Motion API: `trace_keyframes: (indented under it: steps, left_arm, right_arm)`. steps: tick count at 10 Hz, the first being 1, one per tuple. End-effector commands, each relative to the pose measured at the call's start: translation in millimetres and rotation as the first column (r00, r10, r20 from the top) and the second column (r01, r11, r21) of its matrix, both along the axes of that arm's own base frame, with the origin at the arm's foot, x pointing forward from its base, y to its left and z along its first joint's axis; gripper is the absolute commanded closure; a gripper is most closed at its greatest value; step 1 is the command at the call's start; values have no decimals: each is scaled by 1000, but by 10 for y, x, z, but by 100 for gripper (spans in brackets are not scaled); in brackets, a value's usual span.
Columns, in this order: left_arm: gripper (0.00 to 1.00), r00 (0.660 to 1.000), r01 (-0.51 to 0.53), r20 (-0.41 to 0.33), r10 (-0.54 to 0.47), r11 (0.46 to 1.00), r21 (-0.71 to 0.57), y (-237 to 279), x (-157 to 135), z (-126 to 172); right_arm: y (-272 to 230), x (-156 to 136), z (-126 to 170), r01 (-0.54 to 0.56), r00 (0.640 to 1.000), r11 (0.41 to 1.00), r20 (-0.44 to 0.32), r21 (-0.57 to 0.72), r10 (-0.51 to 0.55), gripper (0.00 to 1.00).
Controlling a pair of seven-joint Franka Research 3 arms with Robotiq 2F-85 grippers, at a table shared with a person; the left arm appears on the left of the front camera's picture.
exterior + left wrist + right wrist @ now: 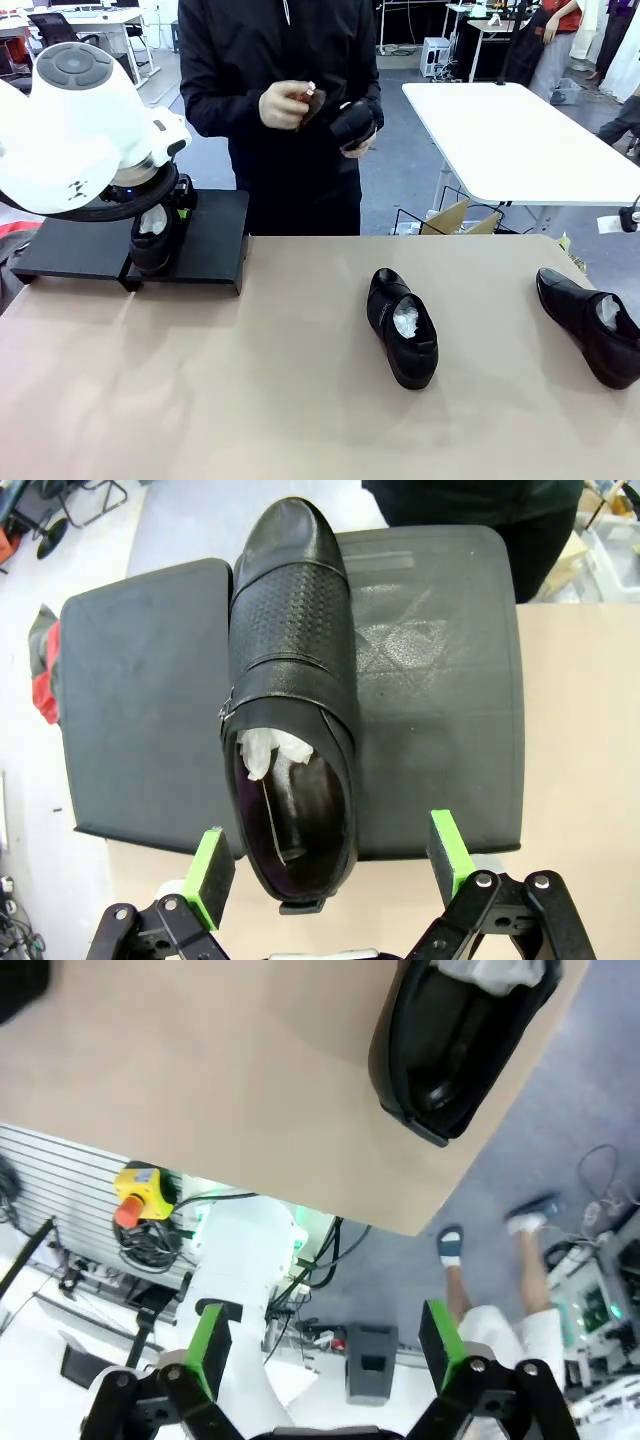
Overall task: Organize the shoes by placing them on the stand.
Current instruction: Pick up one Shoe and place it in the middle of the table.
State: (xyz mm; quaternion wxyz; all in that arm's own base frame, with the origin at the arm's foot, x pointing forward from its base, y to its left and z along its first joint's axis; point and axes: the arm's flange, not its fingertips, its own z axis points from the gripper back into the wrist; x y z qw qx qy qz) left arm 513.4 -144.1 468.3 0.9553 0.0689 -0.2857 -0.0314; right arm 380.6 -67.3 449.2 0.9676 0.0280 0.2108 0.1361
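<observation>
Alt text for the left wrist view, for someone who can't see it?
A black shoe stuffed with white paper lies lengthwise on the black stand, toe pointing away. The open left end effector hangs over its heel, one green pad on each side; tan table shows at right.

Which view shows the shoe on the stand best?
The left wrist view: the shoe lies whole, seen from above, on the stand. In the front view the left arm hides most of it; the right wrist view shows another shoe.
</observation>
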Motion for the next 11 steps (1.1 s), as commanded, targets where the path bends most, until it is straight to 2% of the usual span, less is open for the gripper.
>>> trace_keyframes:
  steps: [1, 2, 3, 4, 6, 7, 8, 9, 11]
  left_arm:
    - [0, 1000, 1, 10, -1, 1000, 11, -6, 4, -4]
    - [0, 1000, 1, 10, -1, 1000, 11, -6, 4, -4]
    - [0, 1000, 1, 10, -1, 1000, 11, -6, 4, -4]
    - [0, 1000, 1, 10, -1, 1000, 11, -6, 4, -4]
    - [0, 1000, 1, 10, -1, 1000, 11, -6, 4, -4]
    - [0, 1000, 1, 10, -1, 1000, 11, -6, 4, -4]
    - [0, 1000, 1, 10, -1, 1000, 11, -6, 4, -4]
    - [0, 1000, 1, 10, -1, 1000, 11, -6, 4, -4]
    - [0, 1000, 1, 10, -1, 1000, 11, -6, 4, -4]
  right_arm:
    - [27, -207, 128, 11, 999, 999, 44, 34, -13, 0]
    - [27, -207, 128, 11, 999, 999, 44, 34, -13, 0]
    - [5, -39, 43, 3, 1000, 1000, 11, 6, -3, 0]
    - [214, 139, -13, -31, 999, 998, 17, 59, 30, 0]
    - [606, 539, -161, 36, 983, 997, 180, 63, -47, 0]
    - [731, 746, -274, 105, 956, 992, 270, 65, -119, 0]
    - [812, 931, -385, 156, 930, 985, 325, 73, -171, 0]
    - [797, 1054, -486, 180, 909, 984, 379, 15, -172, 0]
    - [626, 1176, -595, 220, 903, 975, 387, -46, -185, 0]
